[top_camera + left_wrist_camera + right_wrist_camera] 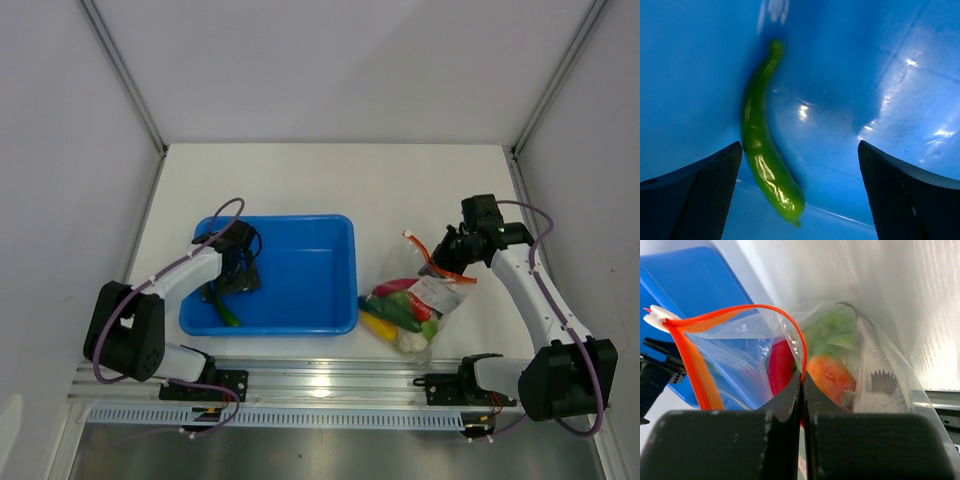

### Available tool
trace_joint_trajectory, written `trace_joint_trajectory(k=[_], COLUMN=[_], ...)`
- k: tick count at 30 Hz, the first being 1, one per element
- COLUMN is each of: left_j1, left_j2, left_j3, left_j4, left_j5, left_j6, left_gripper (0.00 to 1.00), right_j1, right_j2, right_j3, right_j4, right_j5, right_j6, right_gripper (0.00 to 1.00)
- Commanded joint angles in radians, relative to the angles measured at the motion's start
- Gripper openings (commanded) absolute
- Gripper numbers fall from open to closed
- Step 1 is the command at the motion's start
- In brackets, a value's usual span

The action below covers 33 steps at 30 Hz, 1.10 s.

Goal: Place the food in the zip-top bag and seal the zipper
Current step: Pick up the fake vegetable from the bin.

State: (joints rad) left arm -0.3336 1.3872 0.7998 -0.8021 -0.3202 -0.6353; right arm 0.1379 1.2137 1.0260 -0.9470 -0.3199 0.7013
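Hanging low inside the blue tray (300, 275), the left gripper (237, 268) has its two fingers spread wide apart and holds nothing. A long green pepper (762, 150) lies on the tray floor between those fingers, closer to one than to the other. Seen from above, the pepper is in the near left corner of the tray, partly under the gripper.

The right gripper (447, 252) is squeezed tight shut on the top edge of the zip-top bag (425, 300), right where the orange zipper (692, 360) bends down. The bag lies on the white table (300, 180) just to the right of the tray. Its mouth is lifted up and stands open. A small white tab (657, 319) sits at one end of the zipper.

Inside the bag are a grey fish (875, 372), a green leafy vegetable, a red food (780, 370) and an orange food (832, 377). From above, a yellow mango (377, 323), a dark green cucumber (395, 312) and a white cauliflower (412, 342) show at the bag's near end
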Motion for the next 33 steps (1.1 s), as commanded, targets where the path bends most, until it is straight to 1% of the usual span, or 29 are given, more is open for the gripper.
trace_joint_trajectory(k=[1, 4, 10, 13, 14, 18, 19, 21, 22, 24, 25, 27, 28, 29, 33], left_j1=[0.037, 0.044, 0.042, 0.022, 0.018, -0.001, 0.001, -0.001, -0.001, -0.001, -0.001, -0.002, -0.005, -0.007, -0.025], left_j2=[0.024, 0.036, 0.041, 0.059, 0.062, 0.055, 0.053, 0.047, 0.046, 0.044, 0.044, 0.044, 0.041, 0.036, -0.008], left_j3=[-0.005, -0.042, -0.039, -0.030, -0.027, -0.036, -0.037, -0.043, -0.047, -0.048, -0.048, -0.048, -0.044, -0.044, -0.011], left_j4=[-0.019, 0.029, 0.052, 0.046, 0.043, 0.049, 0.050, 0.058, 0.061, 0.066, 0.067, 0.069, 0.072, 0.070, 0.069], left_j5=[0.067, 0.121, 0.119, 0.127, 0.130, 0.124, 0.124, 0.122, 0.122, 0.122, 0.121, 0.124, 0.131, 0.135, 0.145], left_j6=[-0.110, -0.144, -0.153, -0.170, -0.173, -0.188, -0.188, -0.185, -0.185, -0.179, -0.178, -0.165, -0.161, -0.156, -0.127], left_gripper=[0.98, 0.97, 0.92, 0.86, 0.80, 0.65, 0.57, 0.51, 0.42, 0.34, 0.25, 0.15, 0.04, 0.01, 0.01], right_j1=[-0.006, -0.006, -0.008, -0.008, -0.008, -0.009, -0.009, -0.009, -0.011, -0.012, -0.012, -0.015, -0.014, -0.014, -0.012], right_j2=[-0.013, -0.014, -0.017, -0.016, -0.013, -0.013, -0.013, -0.013, -0.013, -0.013, -0.010, -0.005, -0.006, -0.008, -0.006], right_j3=[0.049, 0.045, 0.034, 0.026, 0.026, 0.028, 0.028, 0.026, 0.026, 0.026, 0.025, 0.025, 0.025, 0.028, 0.048], right_j4=[-0.004, -0.009, -0.009, -0.003, -0.001, -0.001, -0.001, -0.003, -0.001, 0.002, 0.004, 0.004, 0.004, 0.004, 0.001], right_j5=[-0.007, -0.002, -0.002, -0.007, -0.008, -0.005, -0.004, -0.004, -0.004, -0.004, -0.004, -0.005, -0.005, -0.005, 0.005], right_j6=[-0.026, -0.031, -0.034, -0.029, -0.029, -0.028, -0.028, -0.028, -0.028, -0.028, -0.028, -0.028, -0.028, -0.029, -0.039], right_gripper=[0.00, 0.00, 0.00, 0.00, 0.00, 0.00, 0.00, 0.00, 0.00, 0.00, 0.00, 0.00, 0.00, 0.00, 0.00])
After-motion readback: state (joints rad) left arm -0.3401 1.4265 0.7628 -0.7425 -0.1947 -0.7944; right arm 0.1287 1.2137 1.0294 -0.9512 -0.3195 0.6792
